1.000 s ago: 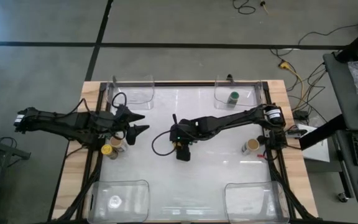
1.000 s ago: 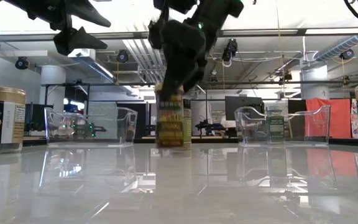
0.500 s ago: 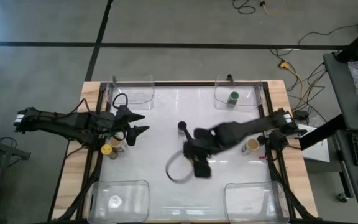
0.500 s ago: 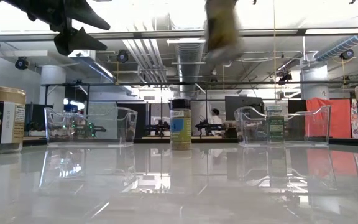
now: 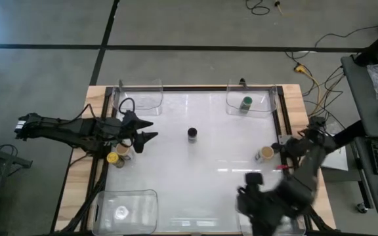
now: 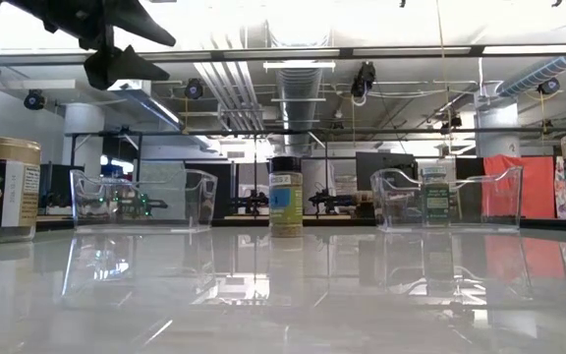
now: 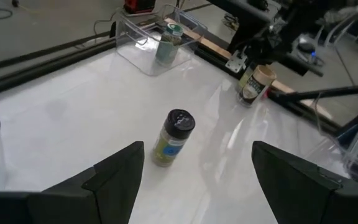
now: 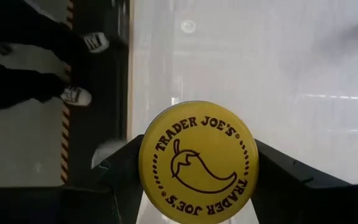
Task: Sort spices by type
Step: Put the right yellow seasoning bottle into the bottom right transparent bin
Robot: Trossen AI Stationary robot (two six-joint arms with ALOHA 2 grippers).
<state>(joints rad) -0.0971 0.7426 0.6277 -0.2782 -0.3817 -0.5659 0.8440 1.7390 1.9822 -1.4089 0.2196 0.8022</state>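
Gripping a yellow-lidded jar [image 8: 197, 163], the right hand [image 8: 194, 171] hangs over the near-right tub [image 5: 293, 226].

White table [image 5: 215, 170] as landmark: one spice jar [image 5: 192, 134] stands alone near its centre. Four tubs sit at its corners: far-left tub [image 5: 138, 96], far-right tub [image 5: 249, 99] with a jar [image 5: 246, 103] inside, near-left tub [image 5: 126, 208], near-right tub [image 5: 293, 223] mostly hidden under the right arm. Two jars [image 5: 117, 156] stand together at the table's left edge, below the left gripper [image 5: 147, 130]. One jar [image 5: 265, 154] at the right edge. Right gripper [image 8: 194, 165], over the near-right corner, has a jar [image 8: 198, 162] between its fingers.
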